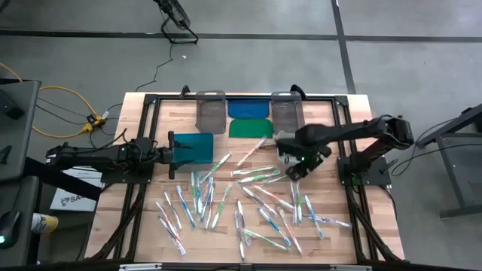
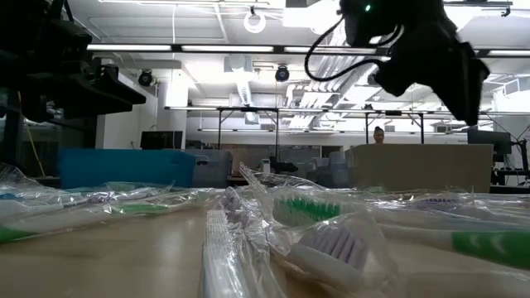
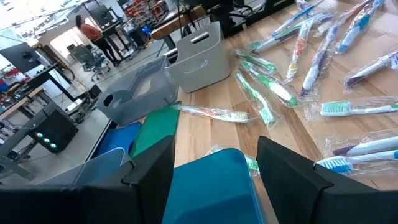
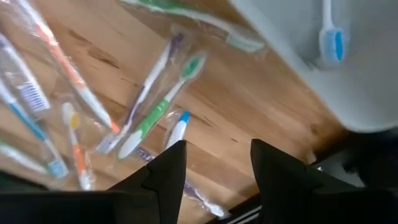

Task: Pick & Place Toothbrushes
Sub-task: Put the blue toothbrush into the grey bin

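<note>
The toothbrushes (image 1: pixel 248 199) lie scattered on the table (image 1: pixel 143 135) below and left of the empty, parted right gripper (image 1: pixel 290 167), while the left gripper (image 1: pixel 177 148) hovers empty above a teal bin (image 1: pixel 194 147).

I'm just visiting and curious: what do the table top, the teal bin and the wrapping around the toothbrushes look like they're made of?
Table top: looks like pale wood planks, matt, with visible grain and seams. Teal bin: probably smooth moulded plastic, opaque, slightly glossy. Wrapping on the toothbrushes: thin clear plastic film, crinkled and shiny, with the brushes showing through.
</note>
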### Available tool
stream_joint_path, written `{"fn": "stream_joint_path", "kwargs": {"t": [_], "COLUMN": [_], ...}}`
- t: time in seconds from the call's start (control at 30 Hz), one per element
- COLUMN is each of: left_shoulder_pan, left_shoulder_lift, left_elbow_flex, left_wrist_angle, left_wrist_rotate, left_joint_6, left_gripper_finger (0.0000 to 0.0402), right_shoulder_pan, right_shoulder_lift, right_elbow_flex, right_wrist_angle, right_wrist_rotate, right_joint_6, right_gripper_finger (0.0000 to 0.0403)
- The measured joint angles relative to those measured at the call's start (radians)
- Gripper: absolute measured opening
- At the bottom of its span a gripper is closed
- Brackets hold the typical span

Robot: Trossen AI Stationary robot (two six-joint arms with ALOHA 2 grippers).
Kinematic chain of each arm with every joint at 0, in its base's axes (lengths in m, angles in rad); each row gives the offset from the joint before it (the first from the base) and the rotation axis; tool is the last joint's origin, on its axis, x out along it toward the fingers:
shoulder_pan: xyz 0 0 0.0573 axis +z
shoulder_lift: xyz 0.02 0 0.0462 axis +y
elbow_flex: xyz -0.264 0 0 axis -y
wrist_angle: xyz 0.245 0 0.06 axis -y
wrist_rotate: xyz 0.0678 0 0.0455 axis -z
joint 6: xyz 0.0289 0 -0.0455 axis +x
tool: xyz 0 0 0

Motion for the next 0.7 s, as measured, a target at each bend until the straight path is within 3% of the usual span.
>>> {"fn": "stream_joint_path", "kwargs": {"t": [0.43,0.7], "left_shoulder_pan": [0.0,0.0], "left_shoulder_lift": [0.0,0.0], "left_elbow_flex": [0.0,0.0], "left_wrist_angle": [0.0,0.0], "left_wrist_rotate": [0.0,0.0], "left_joint_6": [0.0,0.0], "left_gripper_finger": [0.0219,0.0219], "right_shoulder_pan": [0.402,0.57], "right_shoulder_lift": [0.006,0.007], "right_elbow_flex": [-0.009,-0.086], "right_wrist_angle": [0.254,0.324], "right_wrist_rotate": [0.088,0.117], "right_joint_6": [0.588,0.914], "right_gripper_finger": [0.0171,0.0171]}}
